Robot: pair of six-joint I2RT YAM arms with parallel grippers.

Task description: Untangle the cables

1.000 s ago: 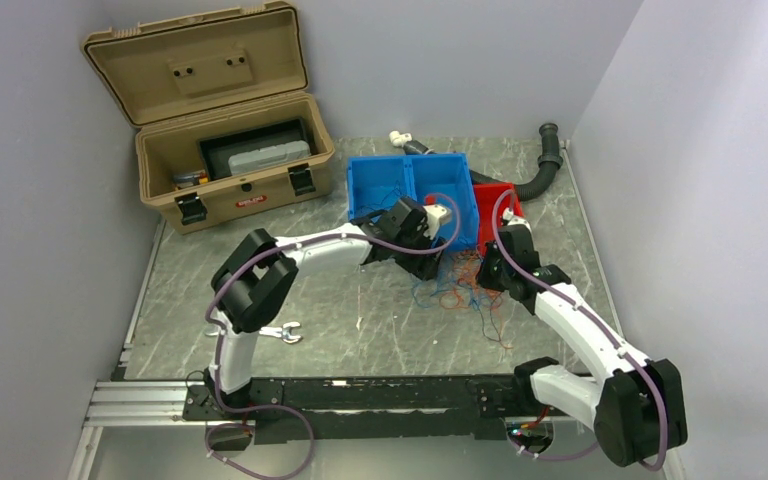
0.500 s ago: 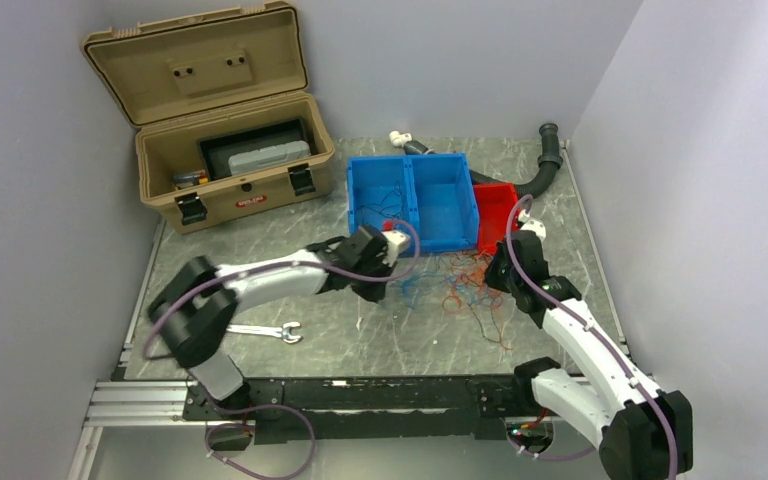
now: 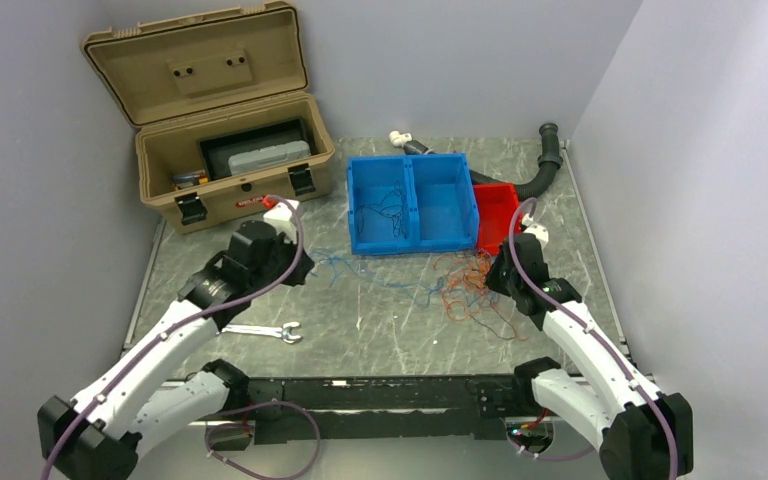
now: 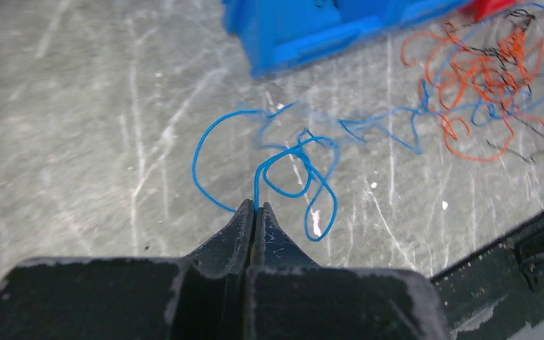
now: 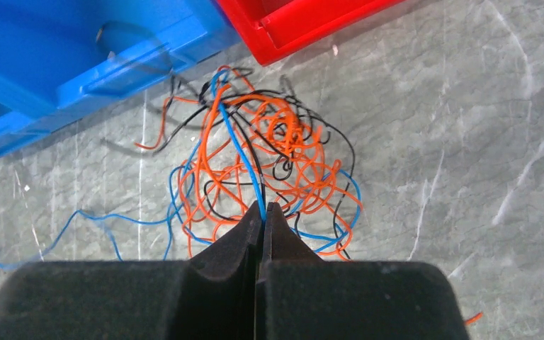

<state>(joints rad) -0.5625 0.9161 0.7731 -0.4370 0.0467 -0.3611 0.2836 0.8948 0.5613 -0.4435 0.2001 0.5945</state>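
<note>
Left wrist, left fingers [image 4: 234,230] pinched on blue cable [image 4: 256,190], right fingers [image 5: 241,234] likewise

Left arm [image 3: 160,345] stretches diagonally forward from a low elbow and right arm [image 3: 580,325] angles inward. The left gripper [image 4: 255,209] and right gripper [image 5: 262,209] each pinch tight on strands of the cables [image 5: 283,142].

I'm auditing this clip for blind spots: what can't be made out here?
- Top view: wires in the blue bin, too thin to count.
- Left wrist view: the tangle, too blurred to trace strands.
- Right wrist view: how many strands the right pincer grips; its fingers cover them.
</note>
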